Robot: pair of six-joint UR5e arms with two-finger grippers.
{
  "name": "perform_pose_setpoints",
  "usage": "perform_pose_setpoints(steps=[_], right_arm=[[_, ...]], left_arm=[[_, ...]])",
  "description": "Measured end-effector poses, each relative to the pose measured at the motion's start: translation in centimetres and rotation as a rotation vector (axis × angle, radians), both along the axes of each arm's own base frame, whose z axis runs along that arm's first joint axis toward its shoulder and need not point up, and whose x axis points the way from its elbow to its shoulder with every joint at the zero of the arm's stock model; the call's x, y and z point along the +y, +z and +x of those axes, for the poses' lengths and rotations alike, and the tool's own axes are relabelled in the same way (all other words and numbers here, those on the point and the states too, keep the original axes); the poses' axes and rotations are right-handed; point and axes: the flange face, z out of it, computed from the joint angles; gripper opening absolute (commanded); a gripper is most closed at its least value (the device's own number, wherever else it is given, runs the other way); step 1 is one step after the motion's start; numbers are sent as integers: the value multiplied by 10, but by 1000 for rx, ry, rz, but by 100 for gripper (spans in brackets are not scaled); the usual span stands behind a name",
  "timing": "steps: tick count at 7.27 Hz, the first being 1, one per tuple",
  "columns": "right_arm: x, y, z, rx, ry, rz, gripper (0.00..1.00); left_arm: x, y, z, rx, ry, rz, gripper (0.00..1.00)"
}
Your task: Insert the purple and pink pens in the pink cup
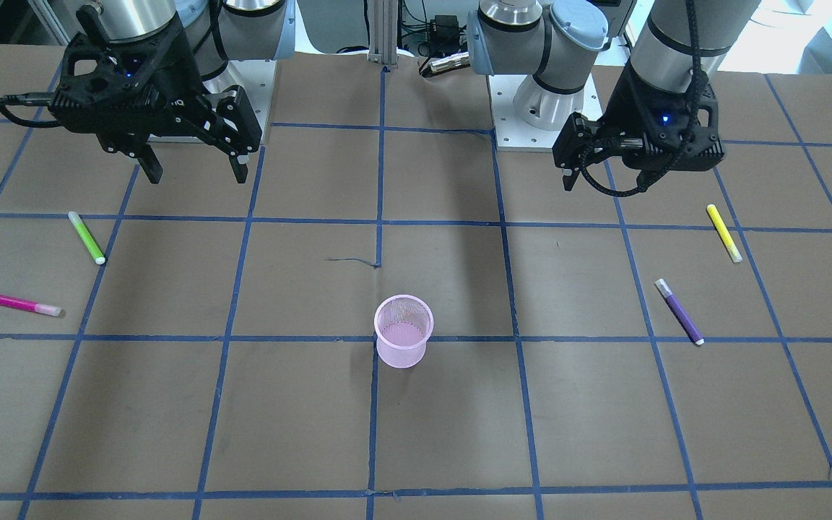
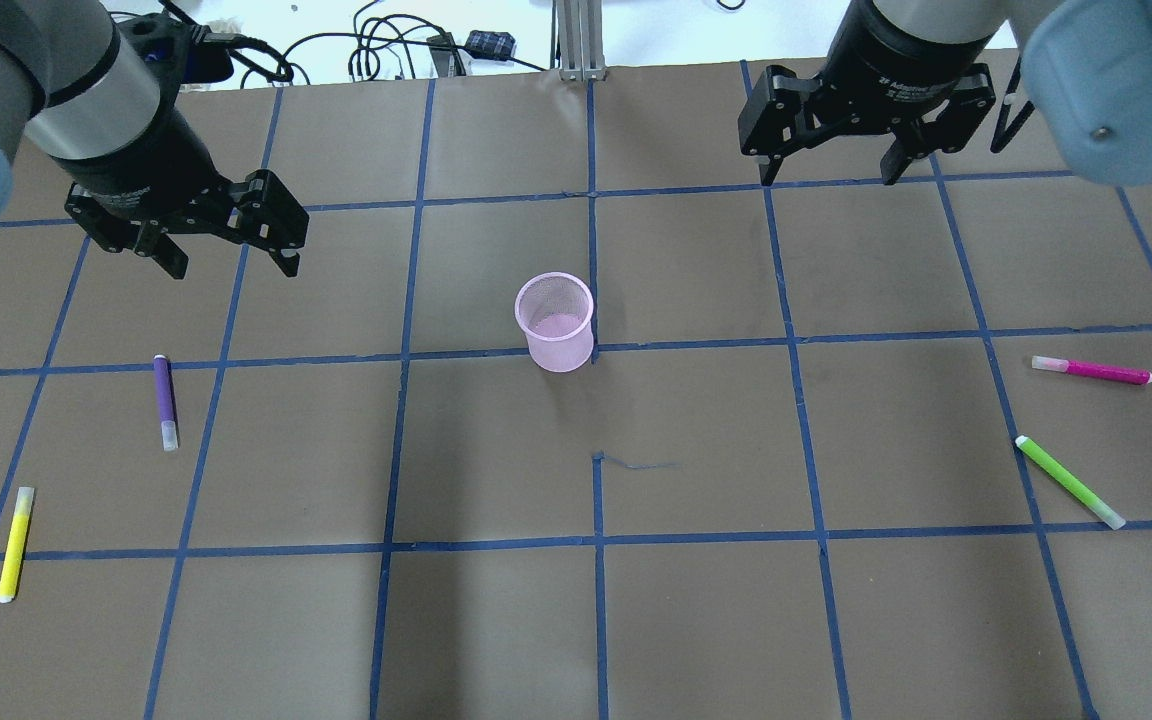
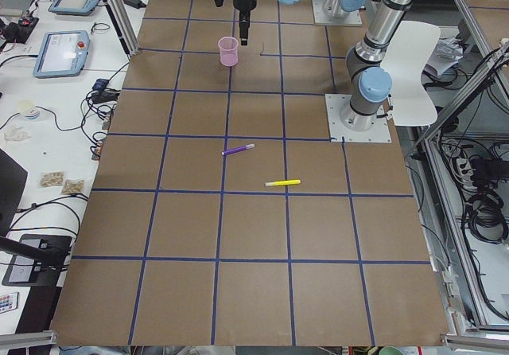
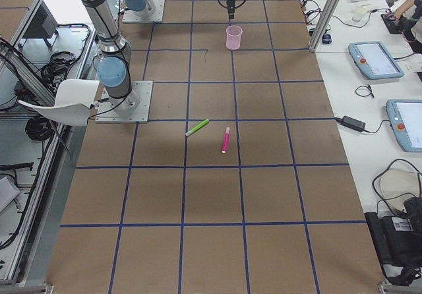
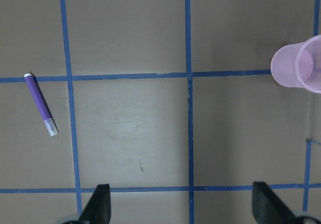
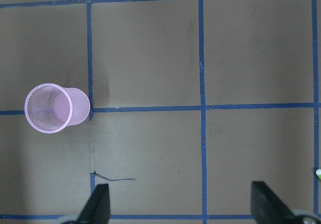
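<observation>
The pink mesh cup (image 2: 556,322) stands upright and empty at the table's middle. The purple pen (image 2: 165,402) lies flat on the robot's left side, below my left gripper (image 2: 233,262), which hovers open and empty above the table. The pink pen (image 2: 1092,370) lies flat at the far right, well away from my right gripper (image 2: 829,176), which is also open and empty and held high. The left wrist view shows the purple pen (image 5: 40,103) at left and the cup (image 5: 299,63) at the right edge. The right wrist view shows the cup (image 6: 56,107).
A yellow pen (image 2: 15,543) lies at the near left, beyond the purple pen. A green pen (image 2: 1069,481) lies just below the pink pen at the right. Brown paper with a blue tape grid (image 2: 596,540) covers the table.
</observation>
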Motion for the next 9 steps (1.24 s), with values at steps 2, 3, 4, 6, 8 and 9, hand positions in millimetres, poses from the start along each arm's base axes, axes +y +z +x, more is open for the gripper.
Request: perform_pose_setpoints(steps=[2,3,4,6,8,9], right_arm=[[0,0,0,0,0,0,100],[0,0,0,1,0,0,100],[0,0,0,0,0,0,100],[0,0,0,2,-1,0,100],[1,1,-7,16,-9,20,100],[0,0,-17,23,-4,34,100]], left_arm=[[-1,0,1,6,2,-1,100],[-1,0,2,4,3,-1,100],[-2,0,2,3,3,-1,100],[-2,0,3,5,4,-5,100],[-3,1,4,3,7,-9,100],[-4,2,5,2,13,-12,100]])
